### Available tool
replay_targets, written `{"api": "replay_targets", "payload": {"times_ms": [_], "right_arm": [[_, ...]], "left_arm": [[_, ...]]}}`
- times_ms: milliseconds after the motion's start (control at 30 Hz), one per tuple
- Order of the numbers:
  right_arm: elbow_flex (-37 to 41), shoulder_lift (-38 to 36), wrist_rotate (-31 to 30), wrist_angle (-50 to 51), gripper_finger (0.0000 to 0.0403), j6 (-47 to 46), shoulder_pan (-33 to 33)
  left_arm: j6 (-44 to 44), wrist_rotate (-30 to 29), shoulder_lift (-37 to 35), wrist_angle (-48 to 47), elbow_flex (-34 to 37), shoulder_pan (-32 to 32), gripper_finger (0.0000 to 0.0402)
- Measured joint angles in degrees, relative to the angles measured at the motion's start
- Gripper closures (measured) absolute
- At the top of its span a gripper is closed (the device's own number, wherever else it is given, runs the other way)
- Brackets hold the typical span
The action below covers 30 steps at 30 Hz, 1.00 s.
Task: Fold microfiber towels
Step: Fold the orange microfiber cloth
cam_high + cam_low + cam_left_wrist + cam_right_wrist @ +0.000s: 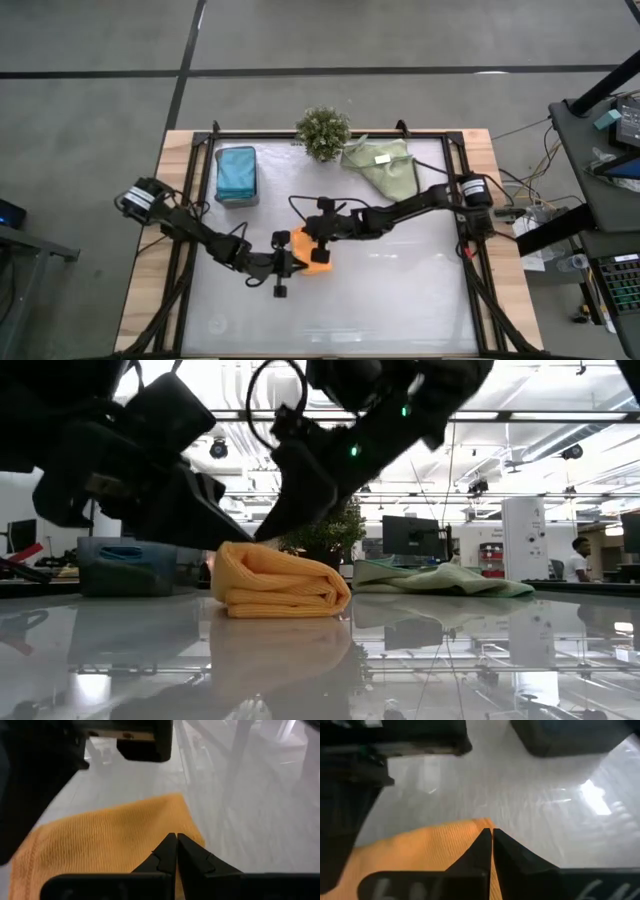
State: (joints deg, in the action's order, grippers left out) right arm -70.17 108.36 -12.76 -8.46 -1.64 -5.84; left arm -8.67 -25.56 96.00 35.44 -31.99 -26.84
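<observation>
The bright orange towel [320, 266] lies folded in several layers near the table's middle [285, 595]. My left gripper [297, 262] comes at it from the table's left, shut, its tips over the towel's top layer [176, 837]. My right gripper [318, 244] comes from the far right, slanting down, shut, its tips at the towel's top edge [488, 831]. No cloth shows between either pair of fingers. My left gripper has its shut fingertips [170, 842] low over the orange towel's top layer [125, 840], slanting down from the table's left. Whether they touch the cloth I cannot tell. My right gripper sets its shut fingertips [482, 837] at the top layer's edge [470, 826], slanting down from the far right. Whether a layer is caught between them I cannot tell. The towel lies flat on the table.
A dark grey tray [220, 192] with teal-blue towels [237, 170] stands at the far left. A small plant [323, 132] is at the far middle, with pale green towels [385, 168] beside it. A person [580, 560] stands in the room behind.
</observation>
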Motion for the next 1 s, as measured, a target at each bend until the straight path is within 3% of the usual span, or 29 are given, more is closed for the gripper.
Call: {"api": "replay_targets", "payload": {"times_ms": [200, 367, 733, 1000], "right_arm": [[2.25, 4.09, 1.16, -5.07, 0.0394, -1.75, 1.48], [4.41, 5.03, -2.69, -5.56, 0.0394, -3.41, 1.53], [8.64, 0.76, -3.84, -4.96, 0.0394, -5.04, 1.19], [8.74, -5.46, -2.34, -0.78, 0.0394, -5.0, -2.53]], "left_arm": [[-2.57, 0.74, 1.1, -0.99, -0.03, 0.25, 0.0401], [-6.82, 2.41, 1.09, -6.14, 0.06, 0.25, 0.0401], [-8.16, 3.73, -0.05, -9.71, 0.02, 0.48, 0.0401], [-5.77, 3.99, -4.28, -9.77, 0.02, 0.46, 0.0402]]}}
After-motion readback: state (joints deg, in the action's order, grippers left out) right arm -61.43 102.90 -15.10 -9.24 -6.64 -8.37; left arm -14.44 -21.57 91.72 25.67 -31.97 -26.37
